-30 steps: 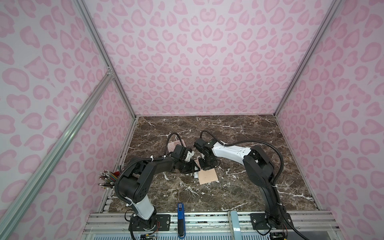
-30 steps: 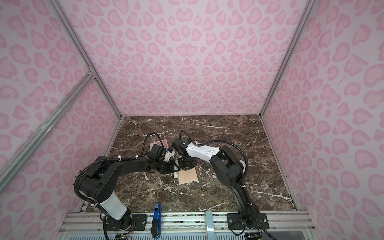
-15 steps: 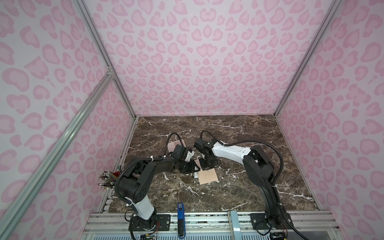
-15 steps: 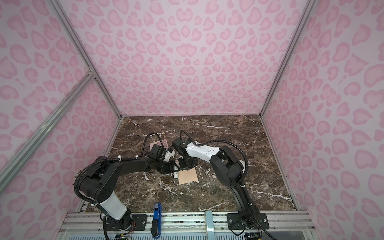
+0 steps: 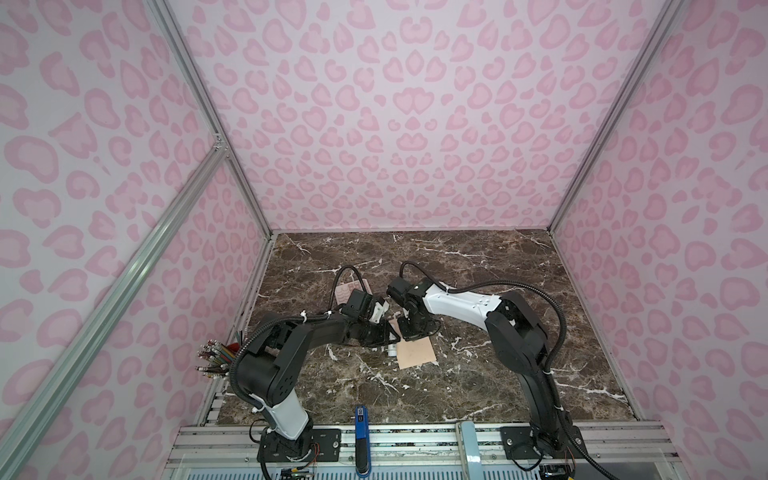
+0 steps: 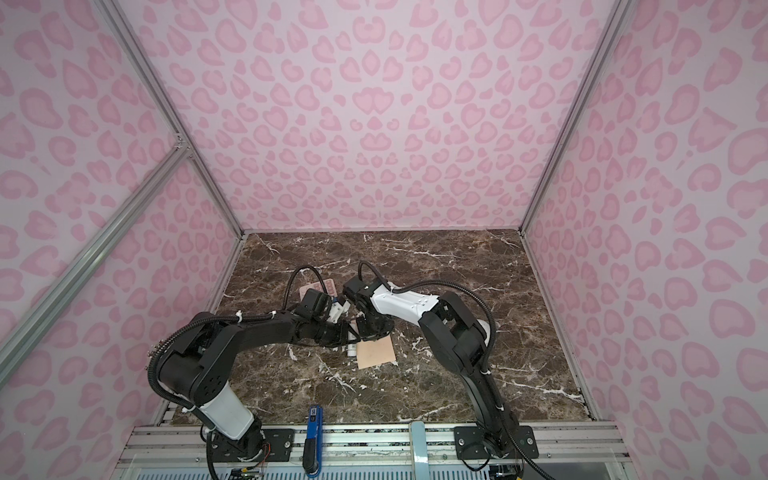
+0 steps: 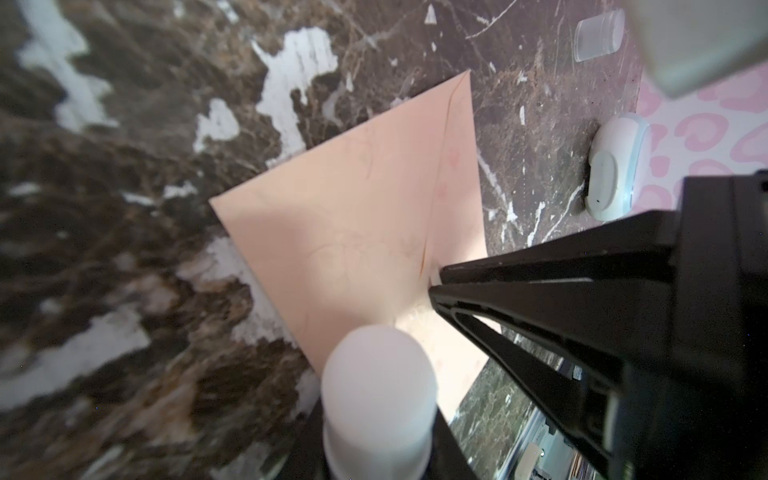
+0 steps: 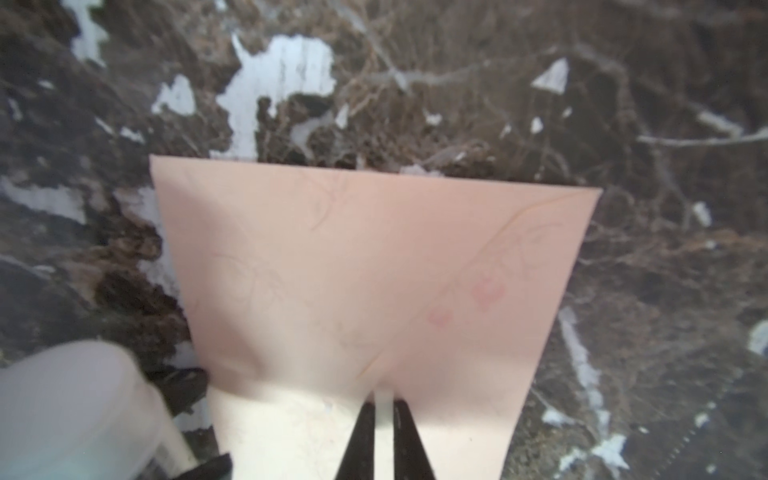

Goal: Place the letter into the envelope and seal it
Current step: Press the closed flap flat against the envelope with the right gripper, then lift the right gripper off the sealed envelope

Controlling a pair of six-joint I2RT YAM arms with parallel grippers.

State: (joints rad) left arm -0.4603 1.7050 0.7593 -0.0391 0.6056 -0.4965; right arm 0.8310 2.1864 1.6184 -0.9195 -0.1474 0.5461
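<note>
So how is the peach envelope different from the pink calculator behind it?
The envelope is smooth peach paper; the pink calculator has rows of buttons. The envelope lies nearer the front; the calculator sits farther back. The right gripper is at the envelope's middle; no gripper is at the calculator. Both rest on the marble table.

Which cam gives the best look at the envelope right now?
Right wrist: the envelope fills it, barely covered. Left wrist shows it slanted, partly behind the glue stick. Both top views: small, far end hidden.
</note>
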